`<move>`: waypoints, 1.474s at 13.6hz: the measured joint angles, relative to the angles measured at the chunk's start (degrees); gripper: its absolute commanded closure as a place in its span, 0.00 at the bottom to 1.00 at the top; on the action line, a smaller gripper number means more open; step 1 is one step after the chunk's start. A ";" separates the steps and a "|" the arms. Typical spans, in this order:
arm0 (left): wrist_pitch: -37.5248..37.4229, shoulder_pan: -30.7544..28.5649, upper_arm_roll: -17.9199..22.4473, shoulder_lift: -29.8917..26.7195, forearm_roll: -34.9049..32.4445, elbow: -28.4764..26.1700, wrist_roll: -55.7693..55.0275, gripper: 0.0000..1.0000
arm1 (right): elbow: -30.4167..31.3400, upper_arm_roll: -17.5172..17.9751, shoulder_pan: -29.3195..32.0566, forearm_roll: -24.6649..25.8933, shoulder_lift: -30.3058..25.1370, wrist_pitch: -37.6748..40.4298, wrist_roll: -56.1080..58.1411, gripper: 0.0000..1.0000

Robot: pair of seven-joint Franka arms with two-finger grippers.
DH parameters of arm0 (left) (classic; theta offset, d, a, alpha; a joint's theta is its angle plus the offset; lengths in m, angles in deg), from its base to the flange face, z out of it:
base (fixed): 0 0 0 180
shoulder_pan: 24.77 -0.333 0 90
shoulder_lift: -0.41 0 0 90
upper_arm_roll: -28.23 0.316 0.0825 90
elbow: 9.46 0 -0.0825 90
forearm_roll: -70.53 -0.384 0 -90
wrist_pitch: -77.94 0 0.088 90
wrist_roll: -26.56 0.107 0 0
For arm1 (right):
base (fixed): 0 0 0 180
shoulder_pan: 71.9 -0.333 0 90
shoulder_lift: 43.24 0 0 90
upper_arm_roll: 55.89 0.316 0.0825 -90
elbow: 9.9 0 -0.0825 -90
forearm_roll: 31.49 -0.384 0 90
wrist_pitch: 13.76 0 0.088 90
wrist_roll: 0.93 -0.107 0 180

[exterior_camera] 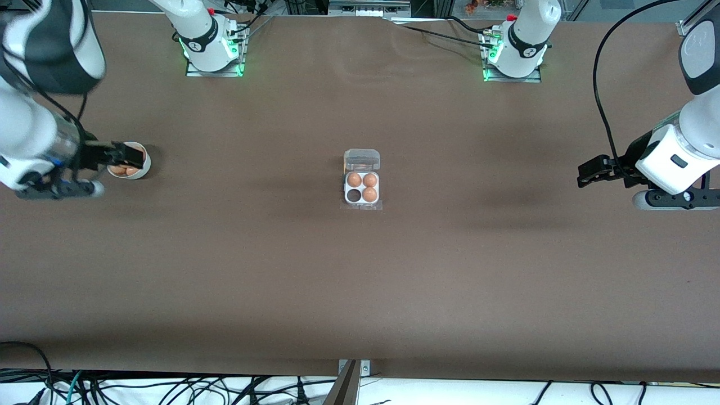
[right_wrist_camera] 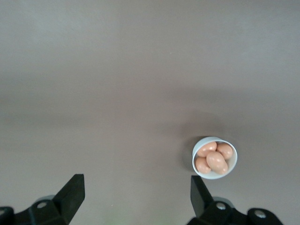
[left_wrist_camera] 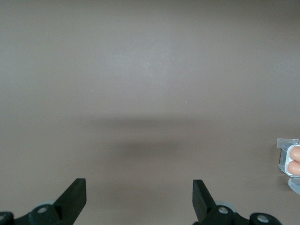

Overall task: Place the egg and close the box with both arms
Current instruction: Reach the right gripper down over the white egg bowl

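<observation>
Brown table [exterior_camera: 360, 281] under both arms, cables along its near edge. At its middle, the box [exterior_camera: 361, 185], lid [exterior_camera: 361, 160] thrown open, whitish tray holding three orange-brown eggs with one cell dark and seemingly bare; toward the right arm's end, a white bowl [right_wrist_camera: 214, 158] with five like eggs [right_wrist_camera: 215, 160]. Right gripper [right_wrist_camera: 133, 194] spread wide and holding nothing, above the bowl; left gripper [left_wrist_camera: 138, 197] likewise parted, over bare table at the left arm's end.
</observation>
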 measured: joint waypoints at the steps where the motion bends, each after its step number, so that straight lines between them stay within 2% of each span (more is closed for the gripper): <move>1: 0.00 0.00 0.00 0.00 0.00 0.00 0.00 0.00 | 0.13 -0.17 0.60 0.02 2.30 -1.27 0.24 0.00; 3: 0.00 0.00 0.04 0.00 0.00 0.01 0.00 0.00 | 2.25 -0.78 2.45 0.26 4.52 -5.50 0.69 0.00; 5: 0.00 -0.02 0.09 0.00 0.00 0.01 0.00 0.00 | 7.16 -1.70 4.52 0.46 4.14 -11.64 2.90 0.00; 10: 0.00 -0.15 0.17 0.00 0.00 0.07 0.00 0.00 | 27.28 -6.17 7.06 0.53 -4.31 -29.74 14.42 0.00; 12: 0.00 -0.15 0.17 0.00 0.00 0.09 0.00 0.00 | 32.87 -8.75 7.68 0.54 -6.01 -34.55 18.58 0.00; 16: 0.00 -0.15 0.17 0.00 0.00 0.10 0.00 0.00 | 38.81 -12.11 8.22 0.55 -4.61 -42.58 22.50 0.00; 20: 0.00 -0.15 0.17 0.00 0.00 0.11 0.00 0.00 | 40.52 -12.35 8.40 0.55 -2.95 -43.30 23.95 0.00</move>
